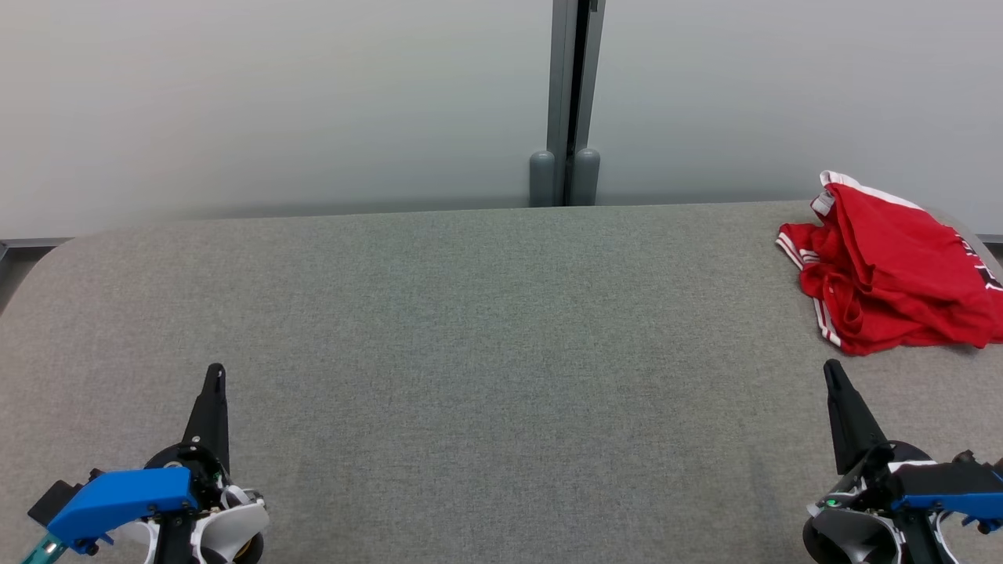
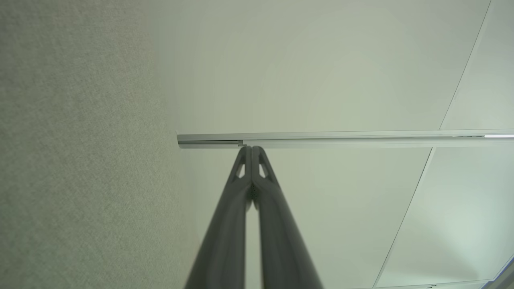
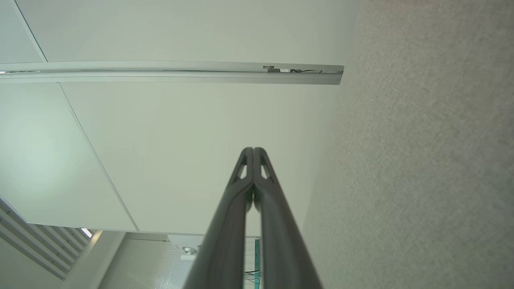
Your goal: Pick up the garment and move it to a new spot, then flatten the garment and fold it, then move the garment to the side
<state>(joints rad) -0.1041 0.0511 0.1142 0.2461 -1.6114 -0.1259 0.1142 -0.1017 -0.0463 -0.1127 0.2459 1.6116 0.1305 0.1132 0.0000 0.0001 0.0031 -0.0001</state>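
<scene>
A red garment with white striped trim lies crumpled at the far right of the grey table, reaching the right edge of the head view. My right gripper rests at the lower right, just in front of the garment and apart from it, its fingers shut together and holding nothing. At the lower left my left gripper is likewise shut and empty, far from the garment. Each wrist view looks along its own closed fingers: left gripper, right gripper.
Pale wall panels rise behind the table, joined by a grey post at the middle. The table's felt surface fills one side of each wrist view, with a metal rail on the wall beyond.
</scene>
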